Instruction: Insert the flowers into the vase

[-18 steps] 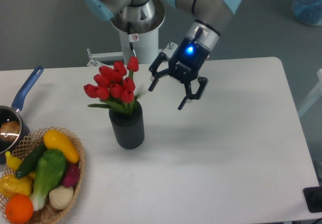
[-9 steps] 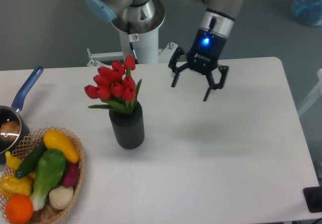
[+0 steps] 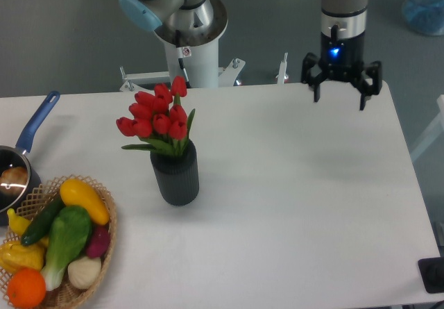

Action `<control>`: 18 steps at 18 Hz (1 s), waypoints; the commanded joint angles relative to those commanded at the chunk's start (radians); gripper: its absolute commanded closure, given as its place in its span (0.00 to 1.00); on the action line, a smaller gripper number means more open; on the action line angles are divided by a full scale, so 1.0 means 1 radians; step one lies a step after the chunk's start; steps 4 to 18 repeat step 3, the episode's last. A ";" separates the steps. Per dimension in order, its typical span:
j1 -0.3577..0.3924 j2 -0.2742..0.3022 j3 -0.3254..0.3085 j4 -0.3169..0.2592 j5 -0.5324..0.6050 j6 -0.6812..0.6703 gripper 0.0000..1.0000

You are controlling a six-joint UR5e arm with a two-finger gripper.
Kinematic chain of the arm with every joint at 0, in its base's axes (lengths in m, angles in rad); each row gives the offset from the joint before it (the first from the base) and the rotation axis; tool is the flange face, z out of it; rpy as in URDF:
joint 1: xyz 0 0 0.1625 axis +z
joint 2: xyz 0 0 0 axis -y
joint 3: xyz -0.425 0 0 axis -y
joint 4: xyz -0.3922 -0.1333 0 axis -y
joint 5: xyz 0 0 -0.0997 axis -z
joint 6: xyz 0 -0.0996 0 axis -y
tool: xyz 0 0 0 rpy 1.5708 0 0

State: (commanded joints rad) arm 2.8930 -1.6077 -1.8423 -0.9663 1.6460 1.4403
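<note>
gripper now far right, spread wide, empty; flowers stems hidden inside vase

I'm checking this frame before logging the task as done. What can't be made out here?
- Stems of the flowers: hidden inside the vase, so their depth is unknown.
- Saucepan: cut off by the left edge; its contents are unclear.
- Basket: cropped at the bottom-left corner.
- Claw: open, fingertips too small to detail.
</note>
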 joint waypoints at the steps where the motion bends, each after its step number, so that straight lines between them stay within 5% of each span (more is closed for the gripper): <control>1: 0.003 0.003 0.002 -0.008 -0.002 0.005 0.00; 18: 0.005 0.006 0.000 -0.011 -0.008 0.006 0.00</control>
